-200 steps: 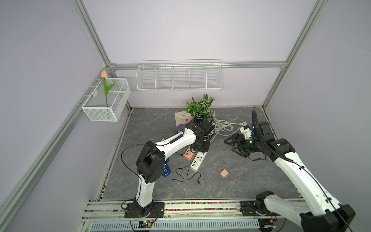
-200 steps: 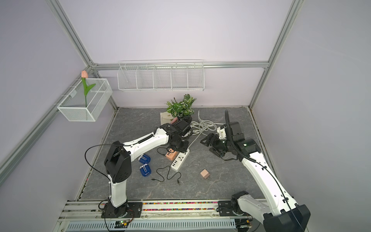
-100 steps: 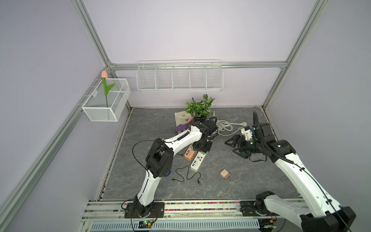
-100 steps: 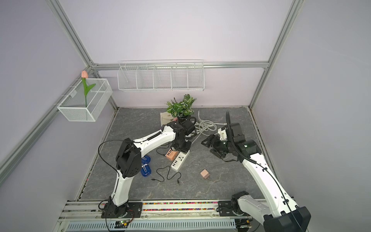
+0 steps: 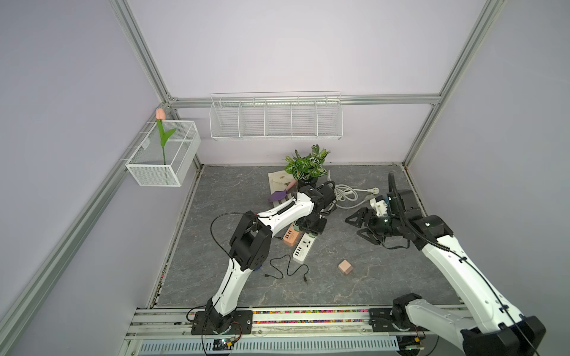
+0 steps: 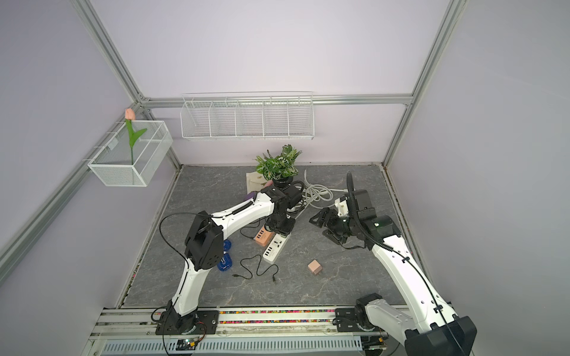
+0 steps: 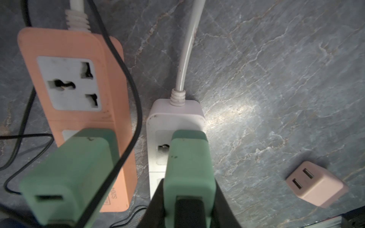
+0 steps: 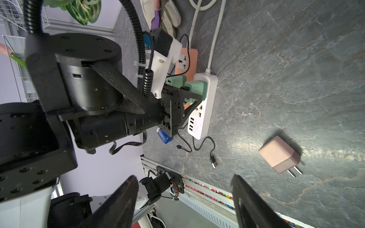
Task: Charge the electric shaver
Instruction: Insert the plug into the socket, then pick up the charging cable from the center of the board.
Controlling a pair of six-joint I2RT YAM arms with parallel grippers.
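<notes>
My left gripper (image 7: 189,189) is shut on a green charger adapter (image 7: 189,158), which stands on the socket at the cord end of the white power strip (image 7: 173,114). In both top views the gripper (image 5: 311,229) (image 6: 279,228) points down over that strip (image 5: 303,248) (image 6: 274,246). A second green adapter (image 7: 69,169) sits on the orange power strip (image 7: 69,49). A loose black USB cable (image 5: 287,271) lies in front of the strips. The blue electric shaver (image 6: 225,262) is mostly hidden behind the left arm. My right gripper (image 5: 361,226) (image 8: 183,197) hangs open and holds nothing, to the right of the strips.
A pink plug adapter (image 5: 345,266) (image 8: 278,156) lies on the grey floor in front of the right gripper. A potted plant (image 5: 307,165), coiled white cords (image 5: 347,194), a cloth and a purple tool (image 5: 277,195) crowd the back. Wire baskets (image 5: 274,118) hang on the walls.
The left arm's elbow has swung forward and to the right while its gripper, with the green adapter, came down onto the white strip. The right arm has hardly moved.
</notes>
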